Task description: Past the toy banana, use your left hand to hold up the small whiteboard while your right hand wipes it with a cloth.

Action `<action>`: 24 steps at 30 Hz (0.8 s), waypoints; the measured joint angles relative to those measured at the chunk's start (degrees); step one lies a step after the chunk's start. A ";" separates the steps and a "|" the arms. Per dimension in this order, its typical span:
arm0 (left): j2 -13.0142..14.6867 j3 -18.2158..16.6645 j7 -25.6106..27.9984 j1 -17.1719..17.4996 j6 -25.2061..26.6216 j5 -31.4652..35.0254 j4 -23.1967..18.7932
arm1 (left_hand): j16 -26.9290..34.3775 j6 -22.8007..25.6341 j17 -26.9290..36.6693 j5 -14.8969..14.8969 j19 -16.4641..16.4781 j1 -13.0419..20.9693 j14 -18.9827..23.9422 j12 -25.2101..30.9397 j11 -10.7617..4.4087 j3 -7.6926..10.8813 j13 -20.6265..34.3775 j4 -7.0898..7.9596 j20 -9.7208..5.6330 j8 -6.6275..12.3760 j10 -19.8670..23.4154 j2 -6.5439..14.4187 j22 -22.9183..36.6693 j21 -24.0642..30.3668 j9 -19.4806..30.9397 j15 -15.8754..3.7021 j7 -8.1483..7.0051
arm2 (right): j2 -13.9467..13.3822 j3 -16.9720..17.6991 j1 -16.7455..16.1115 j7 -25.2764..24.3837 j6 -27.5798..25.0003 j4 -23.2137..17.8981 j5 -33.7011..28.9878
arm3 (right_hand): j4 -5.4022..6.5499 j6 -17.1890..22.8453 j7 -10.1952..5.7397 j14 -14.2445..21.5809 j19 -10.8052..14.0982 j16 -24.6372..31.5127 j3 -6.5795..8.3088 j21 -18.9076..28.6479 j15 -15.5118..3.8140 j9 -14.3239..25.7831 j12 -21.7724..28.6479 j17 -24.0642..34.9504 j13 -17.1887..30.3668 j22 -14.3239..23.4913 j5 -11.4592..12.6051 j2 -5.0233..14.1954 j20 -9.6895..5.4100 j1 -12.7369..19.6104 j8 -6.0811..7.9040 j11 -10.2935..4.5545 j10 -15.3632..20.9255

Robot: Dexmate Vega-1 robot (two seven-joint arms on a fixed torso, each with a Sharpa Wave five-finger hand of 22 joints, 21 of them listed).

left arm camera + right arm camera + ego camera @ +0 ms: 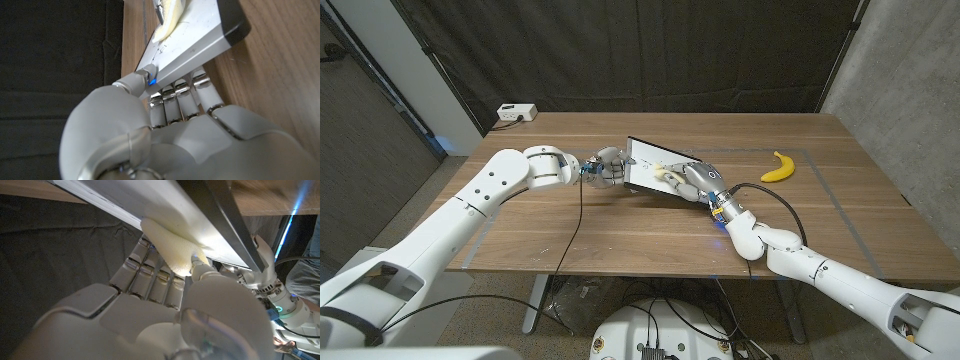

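- The small whiteboard stands tilted near the middle of the wooden table, with its white face turned toward the robot; its long axis goes from the far left corner down to the near right, where the right hand covers it.
- In the left wrist view the whiteboard is a flat, thin plate with a smooth pale surface, a grey metal-like frame and a dark rounded corner piece.
- The left hand grips the left edge of the board; in its wrist view the left hand has the thumb on the front face and the other fingers behind the board.
- The right hand presses a pale yellow cloth on the white face, so this hand is closed on the cloth.
- In the right wrist view the cloth looks soft and spongy with a fine grainy texture, and the right hand holds it between the thumb and the other fingers against the board.
- The toy banana is yellow, smooth and curved; it lies on the table to the right of the board, well apart from it.
- A white power strip lies at the far left corner of the table, which has a brown grain pattern.
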 measured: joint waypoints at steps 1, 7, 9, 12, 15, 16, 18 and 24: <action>0.03 0.00 0.00 0.00 0.13 0.00 -0.01 | 0.00 0.00 0.00 0.00 0.00 0.00 0.00 0.00 0.00 0.00 0.00 0.00 0.00 0.00 0.00 0.00 0.00 0.00 0.00 0.00 0.00 | 0.10 0.14 -0.08 0.00 -0.13 -0.10 -0.12 | 0.00 0.00 0.00 0.00 -0.12 0.00 0.00 0.00 0.00 0.00 0.00 0.00 0.00 0.00 0.00 0.01 0.13 0.00 0.00 0.00 0.00; 0.15 0.00 0.02 -0.16 0.70 -0.20 -0.08 | 0.00 0.00 0.00 0.00 0.00 -0.29 0.00 0.00 0.00 0.00 0.02 0.00 0.00 0.01 0.00 -0.29 -0.03 -0.01 0.00 0.00 0.00 | 0.55 0.49 -0.23 0.12 -0.79 -0.15 -0.36 | 0.00 0.00 0.00 0.00 -0.21 0.00 0.00 0.00 0.00 -0.01 0.00 -0.01 0.00 0.00 -0.10 0.23 0.21 0.08 -0.01 0.00 0.00; 0.16 0.00 0.07 -0.19 0.81 -0.30 -0.11 | 0.00 0.00 -0.01 0.00 0.00 -0.29 0.00 0.00 0.00 0.00 0.03 0.00 0.00 0.01 0.00 -0.29 -0.02 -0.07 0.00 0.00 0.00 | 0.67 0.50 -0.23 0.18 -0.97 -0.06 -0.45 | 0.00 0.00 0.00 0.00 -0.21 0.00 0.00 0.00 0.00 -0.02 0.00 -0.01 -0.01 0.00 0.06 0.25 0.21 0.06 -0.01 0.01 -0.01; 0.21 -0.01 0.18 -0.28 0.92 -0.48 -0.18 | -0.01 0.00 -0.02 0.00 0.00 -0.28 0.00 -0.01 0.00 0.00 0.03 0.00 0.00 0.01 0.00 -0.30 0.02 -0.21 0.00 0.00 0.00 | 0.83 0.50 -0.23 0.25 -1.14 0.10 -0.55 | 0.00 0.00 0.00 0.00 -0.32 0.00 0.00 0.08 0.00 -0.06 -0.01 -0.02 -0.04 0.00 0.11 0.37 0.09 -0.06 -0.02 0.02 -0.03; 0.30 -0.02 0.37 -0.30 1.08 -0.67 -0.24 | -0.01 0.00 -0.03 -0.01 0.00 -0.28 0.00 -0.01 0.00 0.00 0.04 0.00 0.00 0.00 0.00 -0.30 0.02 -0.22 -0.01 0.01 0.00 | 1.04 0.45 -0.23 0.29 -1.37 0.26 -0.67 | 0.00 0.00 0.00 0.00 -0.32 0.00 0.00 0.21 0.00 -0.06 -0.01 -0.02 -0.05 0.00 0.11 0.37 0.10 -0.06 -0.05 0.03 -0.03; 0.33 -0.03 0.41 -0.30 1.11 -0.72 -0.26 | -0.01 0.00 -0.03 0.00 0.00 -0.28 0.00 -0.01 0.00 0.00 0.04 0.00 0.00 0.00 0.00 -0.30 0.02 -0.22 -0.01 0.00 0.00 | 1.04 0.45 -0.23 0.29 -1.37 0.27 -0.67 | 0.00 0.00 0.00 0.00 -0.32 0.00 0.00 0.21 0.00 -0.06 -0.01 -0.02 -0.07 0.00 0.11 0.37 0.10 -0.06 -0.07 0.03 -0.03; 0.37 -0.05 0.46 -0.31 1.15 -0.79 -0.30 | -0.02 0.00 -0.04 -0.01 0.00 -0.28 0.00 -0.01 0.00 0.00 0.04 0.00 0.00 0.00 0.00 -0.30 0.02 -0.22 -0.02 0.01 0.00 | 1.19 0.41 -0.21 0.29 -1.55 0.34 -0.74 | 0.00 0.00 0.00 0.00 -0.32 0.00 0.00 0.21 0.00 -0.07 -0.02 -0.02 -0.08 0.00 0.11 0.37 0.10 -0.07 -0.08 0.03 -0.03; 0.55 -0.09 0.47 -0.31 1.25 -0.96 -0.34 | -0.10 0.00 -0.05 -0.02 0.00 -0.28 0.00 -0.04 0.00 0.15 0.05 0.15 0.00 -0.01 0.00 -0.29 0.01 -0.23 -0.05 0.01 0.00 | 1.37 0.33 -0.17 0.29 -1.98 0.39 -0.85 | 0.00 0.00 0.00 0.00 -0.32 0.00 0.00 0.21 0.00 -0.10 -0.06 -0.03 -0.09 0.00 0.10 0.36 0.10 -0.07 -0.18 0.03 -0.04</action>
